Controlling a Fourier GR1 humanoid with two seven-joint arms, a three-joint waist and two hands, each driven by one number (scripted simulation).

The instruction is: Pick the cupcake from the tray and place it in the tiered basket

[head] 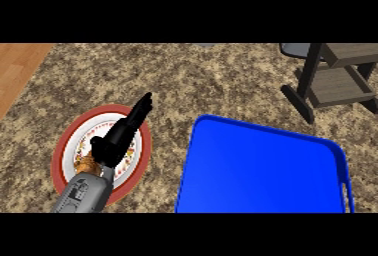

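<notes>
A flat, glossy blue tray [262, 170] with rounded corners and a raised rim was seen at the lower right of the head view, its inner surface bare. To its left a round plate [68, 150] was laid, red at the rim and white toward the middle, with a small patterned band. A small orange-brown object [87, 162], possibly the cupcake though too hidden to be told for certain, was glimpsed on the plate just beside the wrist of the arm above it. The left hand [118, 137] was held over the plate on a grey forearm [85, 192] that entered from the lower edge; its black fingers [142, 106] were stretched straight and pressed together, pointing up and away past the plate's far rim, and nothing was pinched between them. The tabletop [207, 80] was finished in a speckled, granite-like beige and brown. A strip of wooden floor [18, 70] was shown at the upper left, and the tiered basket [336, 80], built of dark frame legs and grey-brown shelves, was placed at the upper right, well apart from the plate.
</notes>
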